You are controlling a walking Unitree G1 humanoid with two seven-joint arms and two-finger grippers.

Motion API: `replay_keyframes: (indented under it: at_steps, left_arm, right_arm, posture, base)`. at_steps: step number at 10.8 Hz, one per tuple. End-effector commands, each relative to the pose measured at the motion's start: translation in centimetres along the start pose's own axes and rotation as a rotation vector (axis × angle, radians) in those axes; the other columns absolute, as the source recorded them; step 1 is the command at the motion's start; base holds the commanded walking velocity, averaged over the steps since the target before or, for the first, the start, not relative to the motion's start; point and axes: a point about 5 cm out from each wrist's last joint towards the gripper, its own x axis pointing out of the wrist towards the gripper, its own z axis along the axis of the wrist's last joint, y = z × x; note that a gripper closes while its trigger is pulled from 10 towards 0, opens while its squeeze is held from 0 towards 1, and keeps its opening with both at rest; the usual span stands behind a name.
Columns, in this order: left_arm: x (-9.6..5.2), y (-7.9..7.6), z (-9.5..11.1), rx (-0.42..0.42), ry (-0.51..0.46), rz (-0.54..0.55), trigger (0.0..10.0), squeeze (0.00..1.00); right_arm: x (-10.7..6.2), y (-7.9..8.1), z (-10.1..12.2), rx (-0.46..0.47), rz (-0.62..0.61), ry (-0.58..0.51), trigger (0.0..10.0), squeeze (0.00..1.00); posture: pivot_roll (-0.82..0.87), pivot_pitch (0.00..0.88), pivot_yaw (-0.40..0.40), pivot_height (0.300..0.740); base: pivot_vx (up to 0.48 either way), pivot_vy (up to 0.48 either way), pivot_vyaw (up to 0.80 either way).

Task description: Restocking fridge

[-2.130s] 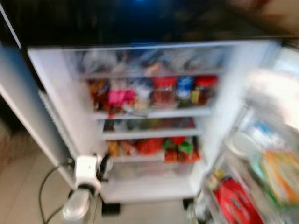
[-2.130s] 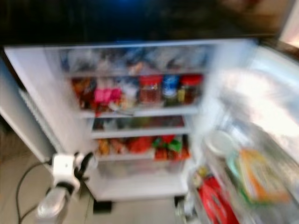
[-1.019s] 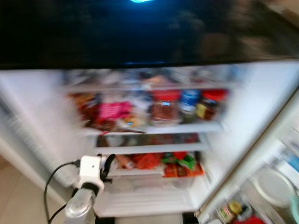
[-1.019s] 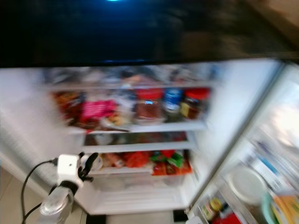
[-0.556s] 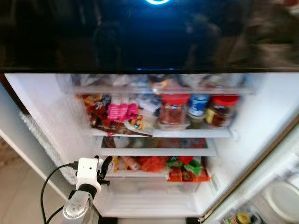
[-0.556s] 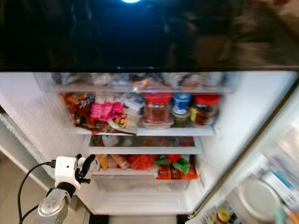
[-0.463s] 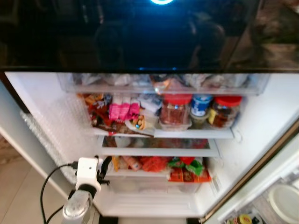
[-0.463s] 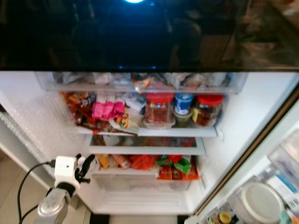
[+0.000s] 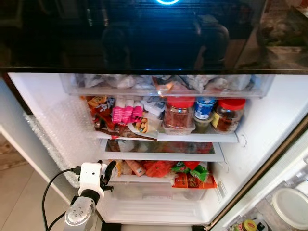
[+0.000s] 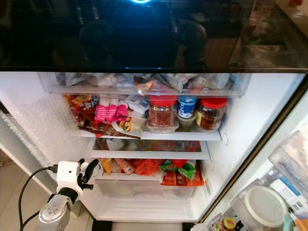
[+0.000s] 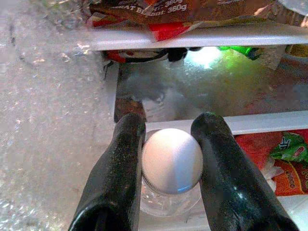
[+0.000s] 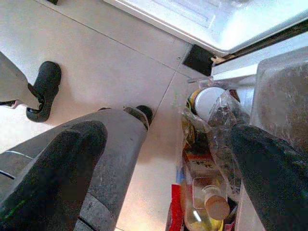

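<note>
Fridge (image 9: 269, 125) stands open before the robot, its shelves crowded under a glossy black upper panel (image 9: 144, 33) with a blue ring light. On the left wrist view a brown packet (image 11: 159, 9) on the shelf above reads "360g"; the other words on it are too cut off to read. A small clear jar with a white lid (image 11: 172, 161) sits pinched between the two black fingers of the left gripper (image 11: 168, 163), right at the front edge of the lower shelf, beside the fridge's bubble-textured left wall (image 9: 57, 130). On the middle shelf stand two red-lidded jars (image 9: 179, 114) with a blue-lidded tub (image 9: 205, 107) between them, and pink packets (image 9: 126, 114) to their left. Red and green packets (image 9: 190, 174) lie on the lower shelf. The right gripper (image 12: 163, 159) hangs spread wide over the pale tiled floor (image 12: 96, 72), near a bottle with a tan cap (image 12: 211, 202), probably in the door rack.
</note>
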Motion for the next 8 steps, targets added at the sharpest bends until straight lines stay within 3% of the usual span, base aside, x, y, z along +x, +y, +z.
replay_keyframes:
  at_steps: [1, 5, 6, 8]
  left_arm:
    - [0.12, -0.11, 0.16, -0.011, -0.003, -0.006, 10.0, 0.00]
    - [0.30, -0.17, 0.33, -0.012, -0.011, -0.010, 10.0, 0.00]
    - [0.33, -0.16, 0.35, -0.008, -0.012, -0.012, 10.0, 0.00]
    - [0.35, -0.21, 0.37, 0.000, -0.012, -0.016, 10.0, 0.00]
  right_arm:
    - [-0.02, -0.04, -0.05, 0.016, -0.002, -0.003, 10.0, 0.00]
    - [-0.01, -0.04, 0.07, -0.017, 0.004, 0.000, 10.0, 0.00]
    - [-0.01, -0.05, 0.10, -0.026, 0.003, 0.001, 10.0, 0.00]
    - [-0.01, -0.06, 0.01, 0.008, -0.005, -0.003, 10.0, 0.00]
  posture:
    - [-0.02, 0.000, 0.001, 0.740]
    - [-0.02, 0.000, 0.002, 0.740]
    - [-0.02, 0.000, 0.002, 0.740]
    - [-0.02, 0.000, 0.002, 0.740]
  base:
    - [0.000, 0.000, 0.00]
    - [0.304, 0.000, 0.00]
    - [0.326, 0.000, 0.52]
    - [0.330, 0.000, 0.00]
